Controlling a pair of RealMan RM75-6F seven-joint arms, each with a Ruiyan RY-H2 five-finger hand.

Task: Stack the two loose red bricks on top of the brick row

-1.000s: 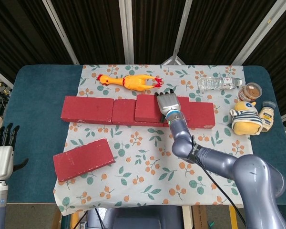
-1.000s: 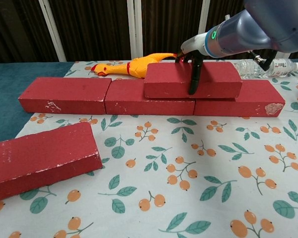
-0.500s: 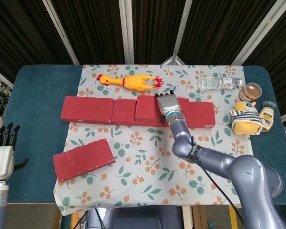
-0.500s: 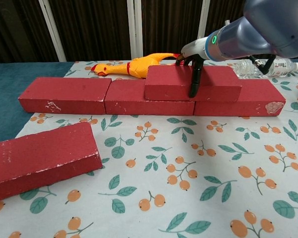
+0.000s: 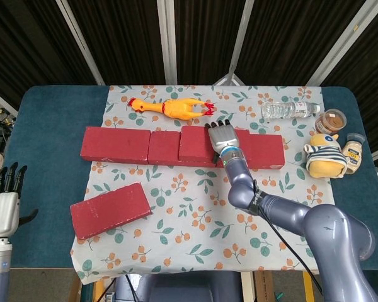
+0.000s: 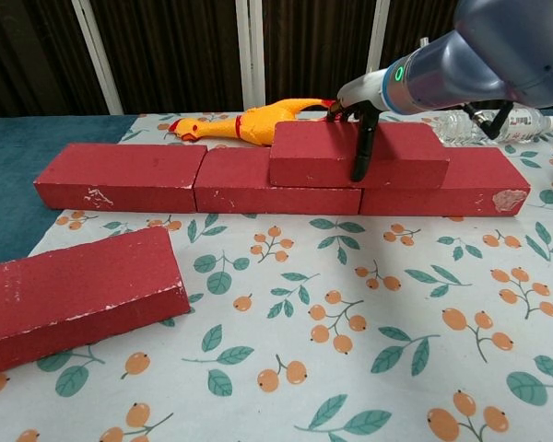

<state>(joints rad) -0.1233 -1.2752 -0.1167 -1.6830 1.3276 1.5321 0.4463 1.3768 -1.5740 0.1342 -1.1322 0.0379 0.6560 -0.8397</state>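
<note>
A row of red bricks (image 5: 116, 145) (image 6: 120, 175) lies end to end across the flowered cloth. A loose red brick (image 5: 195, 143) (image 6: 313, 152) sits on top of the row, over its middle and right bricks. My right hand (image 5: 222, 137) (image 6: 358, 110) grips this upper brick, with fingers over its back edge and the thumb down its front face. The second loose red brick (image 5: 110, 209) (image 6: 74, 299) lies flat and askew on the cloth at the front left. My left hand (image 5: 1, 201) hangs off the table's left side, fingers apart and empty.
A yellow rubber chicken (image 5: 173, 107) (image 6: 249, 122) lies just behind the row. At the back right are a water bottle (image 5: 290, 110), a brown jar (image 5: 331, 121), a striped plush toy (image 5: 324, 156) and a small sauce bottle (image 5: 354, 153).
The upper brick has sunk a little onto the row, with my right hand still on it. The left hand and the front brick have not moved.
</note>
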